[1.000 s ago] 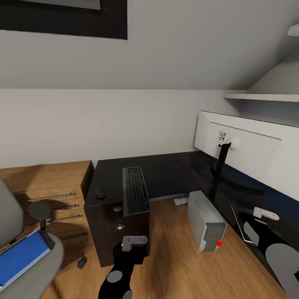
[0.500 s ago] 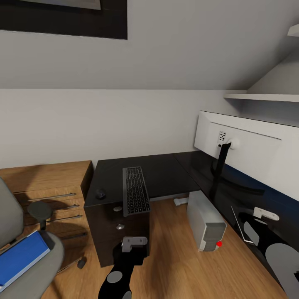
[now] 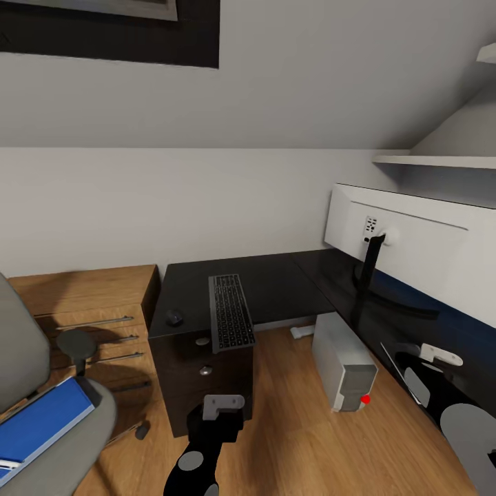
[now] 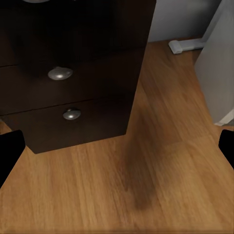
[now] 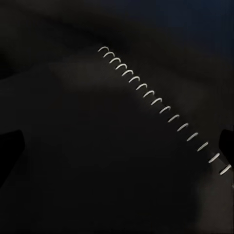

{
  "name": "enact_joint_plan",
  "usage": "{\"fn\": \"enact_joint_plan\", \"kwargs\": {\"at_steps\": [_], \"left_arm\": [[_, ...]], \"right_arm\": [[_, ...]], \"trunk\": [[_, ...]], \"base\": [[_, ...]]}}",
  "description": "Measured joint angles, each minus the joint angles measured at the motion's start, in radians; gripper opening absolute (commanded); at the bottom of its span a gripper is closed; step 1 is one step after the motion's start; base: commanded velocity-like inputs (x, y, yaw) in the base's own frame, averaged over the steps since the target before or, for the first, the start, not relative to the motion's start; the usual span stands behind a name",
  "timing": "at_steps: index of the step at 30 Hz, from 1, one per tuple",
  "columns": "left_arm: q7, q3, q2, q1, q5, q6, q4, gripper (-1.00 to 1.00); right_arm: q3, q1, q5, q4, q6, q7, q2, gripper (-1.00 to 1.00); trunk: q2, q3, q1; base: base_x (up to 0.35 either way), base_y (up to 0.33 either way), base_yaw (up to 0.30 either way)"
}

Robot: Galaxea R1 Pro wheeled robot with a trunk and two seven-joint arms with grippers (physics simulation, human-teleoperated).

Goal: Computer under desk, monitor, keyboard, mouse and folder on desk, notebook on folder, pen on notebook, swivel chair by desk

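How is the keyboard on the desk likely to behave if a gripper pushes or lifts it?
The keyboard looks slim and flat, so it would probably slide rather than tip or roll. Its near end seems to overhang the desk edge, so a push toward the robot might drop it. It is long, so lifted by one end it may tilt.

head camera turned slightly left, desk (image 3: 275, 286) and keyboard (image 3: 231, 321) unmoved

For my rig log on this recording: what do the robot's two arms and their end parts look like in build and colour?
In the head view both arms are glossy black with rounded grey oval patches. The left arm ends in a light grey blocky wrist piece, and the right arm carries a similar pale grey bracket. In each wrist view the tool's fingertips show as plain black tips at the frame edges. No cables or markings visible.
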State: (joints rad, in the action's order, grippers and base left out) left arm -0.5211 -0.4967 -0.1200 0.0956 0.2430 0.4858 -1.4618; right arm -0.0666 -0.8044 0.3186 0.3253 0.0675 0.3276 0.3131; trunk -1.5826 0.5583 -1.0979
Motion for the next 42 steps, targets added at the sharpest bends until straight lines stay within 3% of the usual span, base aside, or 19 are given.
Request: {"fn": "enact_joint_plan", "kwargs": {"at_steps": [42], "left_arm": [[0.000,0.000,0.000,0.000,0.000,0.000,0.001,1.00]], "right_arm": [[0.001,0.000,0.000,0.000,0.000,0.000,0.000,1.00]], "trunk": [[0.000,0.000,0.000]], "base": [[-0.019,0.017,0.000]]}}
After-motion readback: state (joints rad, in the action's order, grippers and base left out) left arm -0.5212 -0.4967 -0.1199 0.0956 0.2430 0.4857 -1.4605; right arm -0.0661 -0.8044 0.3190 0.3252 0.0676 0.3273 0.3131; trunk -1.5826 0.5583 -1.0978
